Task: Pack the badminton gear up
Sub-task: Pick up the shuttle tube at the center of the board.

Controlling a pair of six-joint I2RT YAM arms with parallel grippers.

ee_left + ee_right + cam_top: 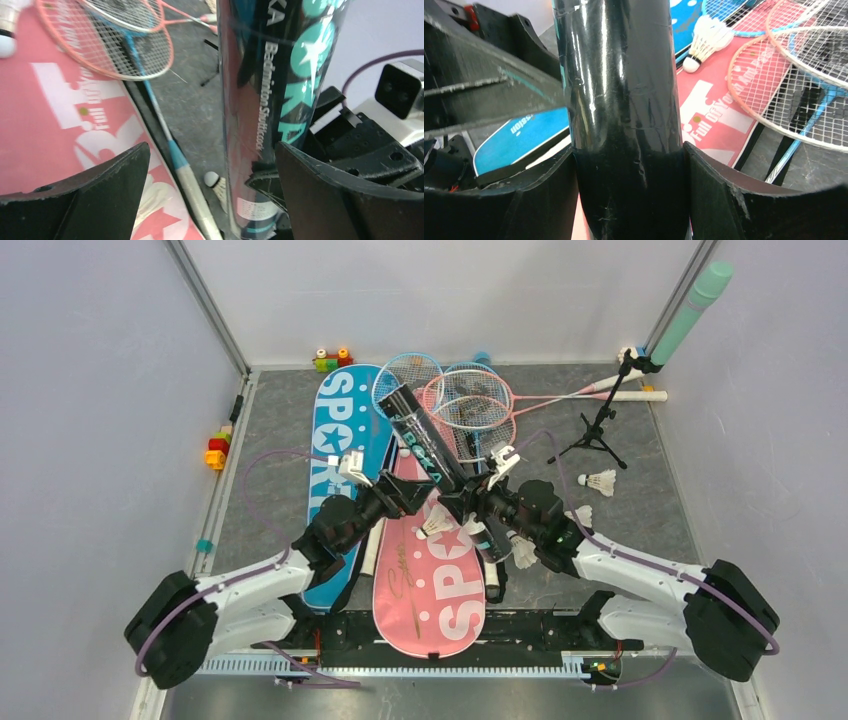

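My right gripper (466, 502) is shut on the dark shuttlecock tube (430, 455) and holds it tilted above the pink "SPORT" bag (430, 590); in the right wrist view both fingers press the tube (624, 100). My left gripper (408, 490) is open, and in the left wrist view the tube (265, 100) stands beyond its fingertips, close to the right finger (340, 200). The blue bag (335, 460) lies to the left. Blue and pink rackets (460, 400) lie at the back. Loose shuttlecocks lie at the right (600, 482), on the pink bag (435, 525) and under the tube (217, 181).
A small black tripod (597, 430) stands at the back right under a green cylinder (690, 310). Toy blocks sit at the left wall (218, 450) and at the back (332, 360). Racket handles (635, 395) reach toward the right wall.
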